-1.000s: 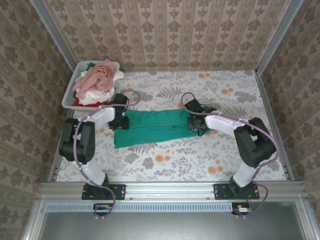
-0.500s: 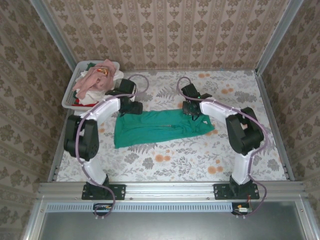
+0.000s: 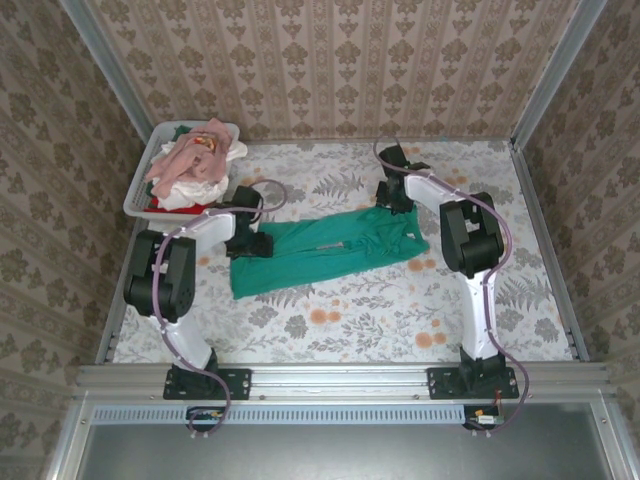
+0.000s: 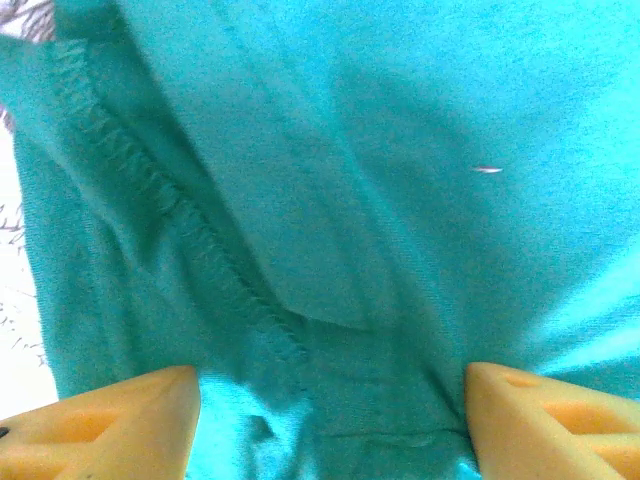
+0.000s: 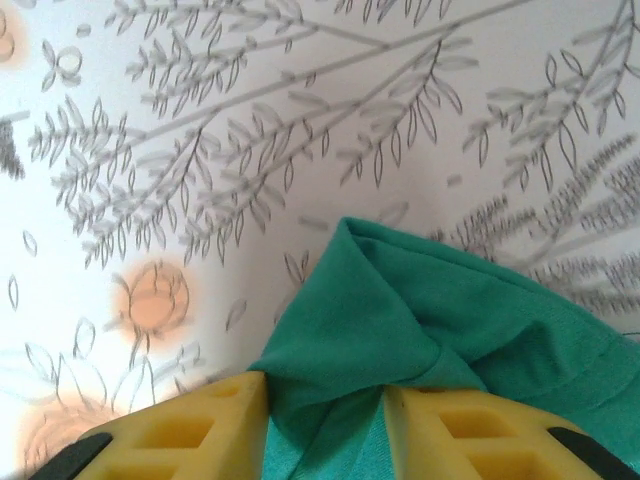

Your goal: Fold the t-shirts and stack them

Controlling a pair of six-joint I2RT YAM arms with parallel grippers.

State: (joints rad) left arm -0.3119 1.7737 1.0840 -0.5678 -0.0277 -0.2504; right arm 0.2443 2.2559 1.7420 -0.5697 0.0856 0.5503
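Your right gripper (image 5: 325, 392) sits over a raised fold of the teal t-shirt (image 3: 320, 250) with partly open fingers at its far right corner. Your left gripper (image 4: 330, 388) sits over the opposite end, fingers spread wide with cloth across the gap. You see the shirt lying lengthwise on the floral table (image 3: 350, 315), with the pink and white shirts (image 3: 195, 160) heaped in the tub (image 3: 138, 192) at far left.
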